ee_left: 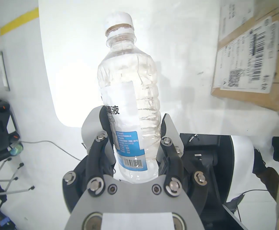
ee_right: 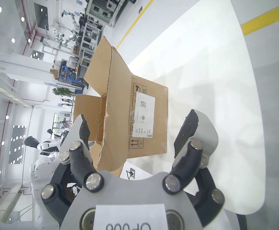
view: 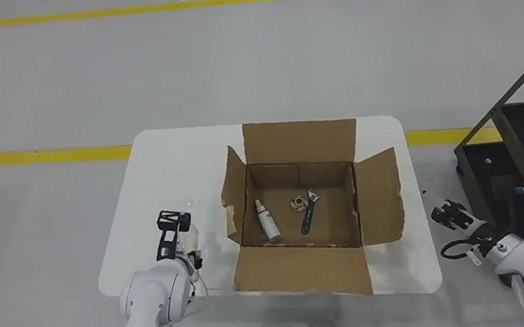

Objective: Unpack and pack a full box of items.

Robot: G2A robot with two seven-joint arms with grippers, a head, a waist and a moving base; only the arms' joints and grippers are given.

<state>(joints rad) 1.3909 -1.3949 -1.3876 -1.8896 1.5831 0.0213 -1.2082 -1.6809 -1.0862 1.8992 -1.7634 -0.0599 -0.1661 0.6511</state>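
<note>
The left gripper (ee_left: 134,118) is pinching a clear plastic bottle (ee_left: 128,87) low on its body, near the base, so most of the bottle and its white cap stick out past the fingers. It hangs over the white table (view: 167,173), just beside the open cardboard box (view: 302,265), whose labelled wall is close by. Whether the bottle touches the tabletop I cannot tell. In the box lie 1 small white bottle (view: 268,220), 1 small round metal part and 1 wrench (view: 308,218). The right gripper (ee_right: 137,119) is spread wide, holding nothing, off the table's right side. The main risk is that this low hold on thin, smooth plastic lets the bottle pivot or slip, or that its cap catches the box's raised flap.
</note>
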